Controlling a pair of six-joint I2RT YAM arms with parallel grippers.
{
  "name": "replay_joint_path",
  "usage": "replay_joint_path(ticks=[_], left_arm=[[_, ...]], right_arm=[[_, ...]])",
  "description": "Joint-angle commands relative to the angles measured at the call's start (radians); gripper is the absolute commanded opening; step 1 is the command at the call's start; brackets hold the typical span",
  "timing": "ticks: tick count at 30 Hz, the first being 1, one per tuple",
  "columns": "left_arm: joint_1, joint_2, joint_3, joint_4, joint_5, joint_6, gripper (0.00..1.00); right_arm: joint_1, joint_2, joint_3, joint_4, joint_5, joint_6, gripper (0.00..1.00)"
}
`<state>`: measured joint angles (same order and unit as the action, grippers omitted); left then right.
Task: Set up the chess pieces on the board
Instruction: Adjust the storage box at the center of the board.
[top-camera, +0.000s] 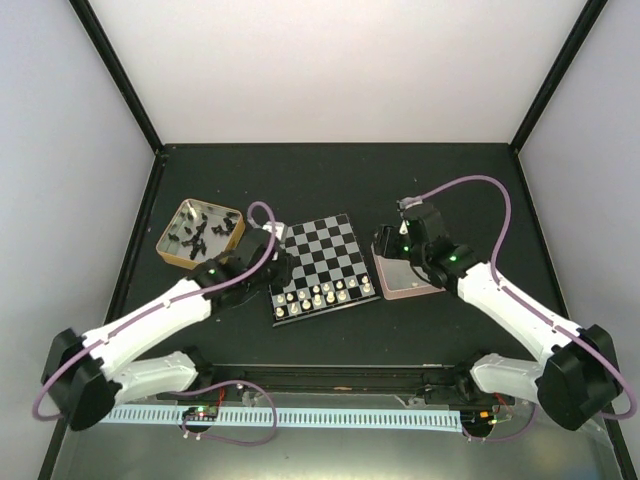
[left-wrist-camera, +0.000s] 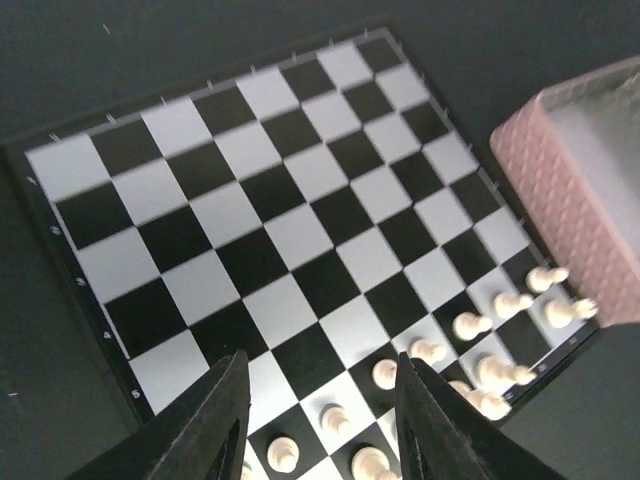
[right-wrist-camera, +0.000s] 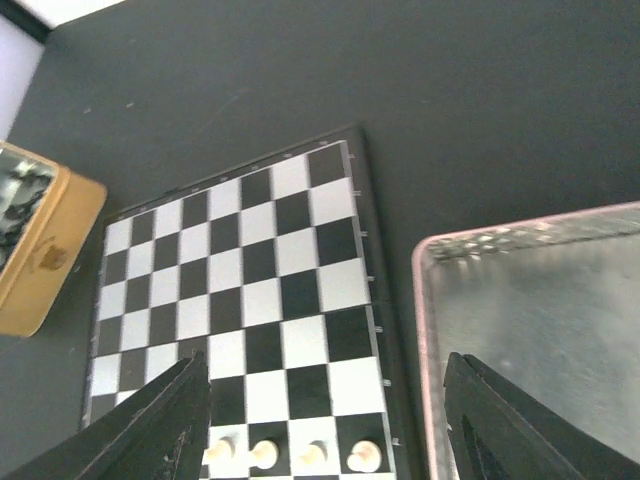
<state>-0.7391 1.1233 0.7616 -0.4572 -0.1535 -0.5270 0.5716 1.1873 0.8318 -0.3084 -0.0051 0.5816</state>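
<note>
The board (top-camera: 322, 255) lies in the middle of the table. Cream-white chess pieces (top-camera: 318, 294) stand in two rows along its near edge; they show in the left wrist view (left-wrist-camera: 470, 325) and the right wrist view (right-wrist-camera: 365, 455). Black chess pieces (top-camera: 203, 231) lie in the gold-rimmed tin (top-camera: 170, 251) at the left. My left gripper (top-camera: 275, 262) is open and empty above the board's near left corner (left-wrist-camera: 322, 400). My right gripper (top-camera: 392, 245) is open and empty over the gap between the board's right edge and the pink tray (right-wrist-camera: 325, 420).
The pink tray (top-camera: 412, 288) sits right of the board and looks empty in the right wrist view (right-wrist-camera: 540, 330). The tin also shows in the right wrist view (right-wrist-camera: 45, 260). Pale walls ring the black table.
</note>
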Motion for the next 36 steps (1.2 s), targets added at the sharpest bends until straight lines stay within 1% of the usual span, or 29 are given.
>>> replay_joint_path(ticks=[1, 3, 5, 8, 10, 12, 15, 18, 21, 24, 25, 27, 30, 34, 36], left_arm=[[0.009, -0.143, 0.020, -0.001, -0.091, 0.018, 0.45], [0.010, -0.218, 0.001, 0.025, -0.111, 0.040, 0.50], [0.010, -0.294, -0.040, 0.096, -0.144, 0.070, 0.54], [0.014, -0.396, -0.095, 0.198, -0.185, 0.115, 0.65], [0.017, -0.436, -0.107, 0.255, -0.196, 0.155, 0.72], [0.021, -0.445, -0.102, 0.293, -0.196, 0.199, 0.78], [0.032, -0.413, -0.063, 0.296, -0.194, 0.228, 0.83], [0.054, -0.338, -0.016, 0.283, -0.166, 0.238, 0.86], [0.097, -0.260, 0.030, 0.286, -0.087, 0.236, 0.90], [0.144, -0.183, 0.082, 0.277, -0.019, 0.257, 0.98], [0.162, -0.161, 0.099, 0.267, -0.014, 0.264, 0.99], [0.197, -0.124, 0.136, 0.228, 0.001, 0.258, 0.99], [0.233, -0.097, 0.159, 0.175, 0.029, 0.244, 0.99], [0.268, -0.101, 0.158, 0.160, 0.069, 0.220, 0.99], [0.277, -0.103, 0.160, 0.157, 0.082, 0.225, 0.99]], right_arm=[[-0.044, -0.031, -0.013, -0.117, 0.090, 0.077, 0.65], [-0.070, -0.040, -0.025, -0.163, 0.102, 0.102, 0.65], [-0.099, -0.053, -0.044, -0.190, 0.113, 0.117, 0.65], [-0.147, -0.076, -0.061, -0.246, 0.133, 0.134, 0.65], [-0.166, -0.084, -0.064, -0.289, 0.147, 0.137, 0.65], [-0.177, -0.085, -0.076, -0.309, 0.161, 0.144, 0.65], [-0.196, -0.064, -0.089, -0.317, 0.152, 0.153, 0.65], [-0.216, -0.017, -0.080, -0.312, 0.135, 0.143, 0.65], [-0.235, 0.048, -0.036, -0.346, 0.122, 0.127, 0.64], [-0.246, 0.092, 0.018, -0.427, 0.170, 0.147, 0.64], [-0.252, 0.101, 0.035, -0.465, 0.210, 0.164, 0.64], [-0.268, 0.115, 0.059, -0.536, 0.231, 0.198, 0.64], [-0.287, 0.128, 0.090, -0.614, 0.199, 0.232, 0.64], [-0.289, 0.154, 0.135, -0.756, 0.152, 0.295, 0.64], [-0.290, 0.161, 0.127, -0.784, 0.105, 0.329, 0.64]])
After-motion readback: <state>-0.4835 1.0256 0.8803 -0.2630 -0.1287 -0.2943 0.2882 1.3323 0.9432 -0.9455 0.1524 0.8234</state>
